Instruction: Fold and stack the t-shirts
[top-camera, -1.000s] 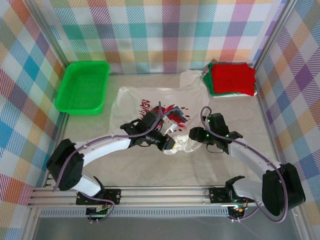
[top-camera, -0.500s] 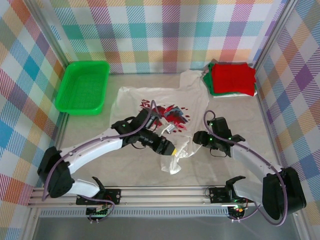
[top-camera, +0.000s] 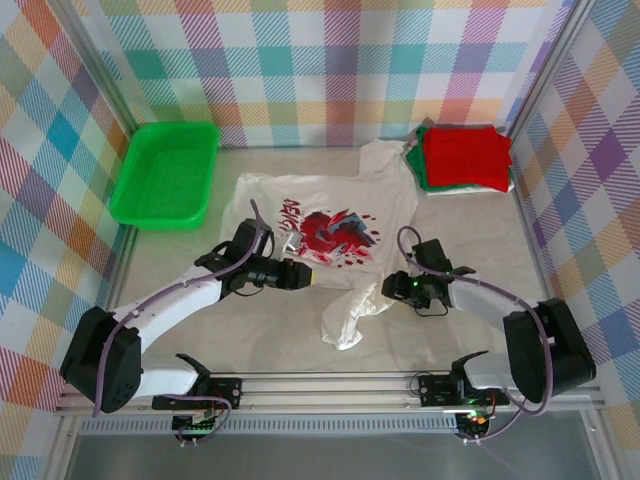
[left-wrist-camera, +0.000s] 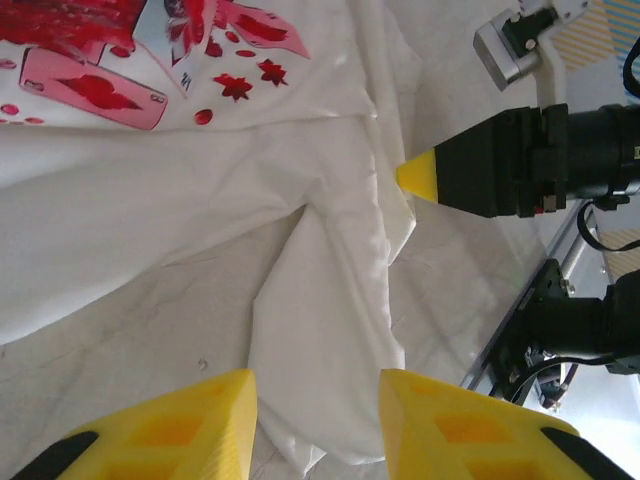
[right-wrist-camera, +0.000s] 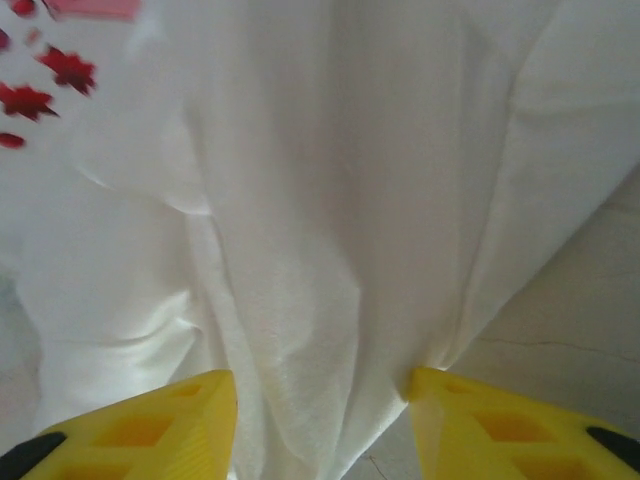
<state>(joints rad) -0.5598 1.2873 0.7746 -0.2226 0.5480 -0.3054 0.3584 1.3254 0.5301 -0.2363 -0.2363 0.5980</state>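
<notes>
Top external view: one green tray (top-camera: 165, 178) is seen well apart from the left claw (top-camera: 308, 274), off to its far-left side, and is not part of the folding. The left claw is held well above the near part of the one white t-shirt (top-camera: 330, 215), which is spread print-up on the bench (top-camera: 250, 330) between the two claws and beyond them. Its lower right part is bunched and trails toward the near edge.

In the left wrist view the left claw (left-wrist-camera: 315, 400) is shown partly parted and empty, with a loose fold of white cloth lying just ahead of its fingers (left-wrist-camera: 160, 430). The right claw (top-camera: 388, 288) is set against the shirt's right edge. In the right wrist view the right claw (right-wrist-camera: 320, 400) is seen parted astride a ridge of cloth, and the cloth is not judged to be clamped.

Beyond the right claw, well apart toward the far right corner, one folded red t-shirt (top-camera: 465, 155) is stacked on one folded green t-shirt (top-camera: 416, 170).

Three shirts, one tray and two claws are counted. The step in hand is judged to be the flattening of the white shirt before its first fold. For the next move, the bunched hem would have to be pinched at both sides and drawn out smooth.
</notes>
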